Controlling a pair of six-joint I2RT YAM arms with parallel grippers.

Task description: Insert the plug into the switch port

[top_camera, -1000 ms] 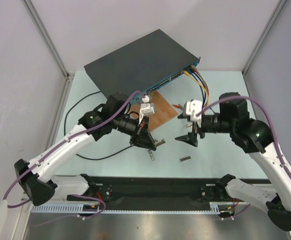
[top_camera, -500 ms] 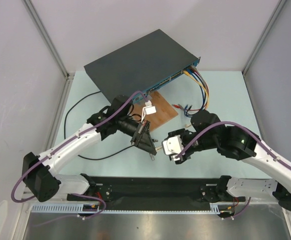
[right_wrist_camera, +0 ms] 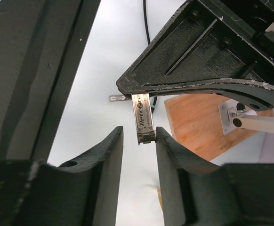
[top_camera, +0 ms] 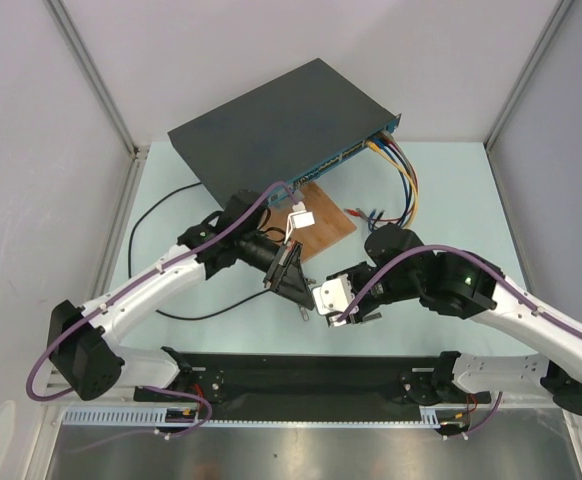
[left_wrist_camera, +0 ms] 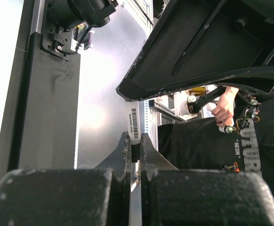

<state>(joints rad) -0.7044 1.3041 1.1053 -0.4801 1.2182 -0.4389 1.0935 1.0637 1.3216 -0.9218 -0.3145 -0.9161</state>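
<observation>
Between the parted jaws of my right gripper (right_wrist_camera: 138,132) hangs a silver labelled stick (right_wrist_camera: 143,117), clamped tight in my left gripper (left_wrist_camera: 136,141). I judge this a hand-over, not yet the plugging. The plug I cannot pick out. A black cable (top_camera: 146,222) trails behind my left wrist, and the switch port (top_camera: 343,156) lies well beyond both grippers. Next I should close squarely on the stick, whose sides are barely clear of my jaws. Bare table (top_camera: 451,200) lies to my right, and a wooden board (top_camera: 326,220) sits ahead.

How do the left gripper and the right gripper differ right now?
The left gripper is shut; the right gripper is open. The left gripper clamps one end of the silver module; the right gripper only flanks its free end, a gap showing. Both are black and meet at that module.
</observation>
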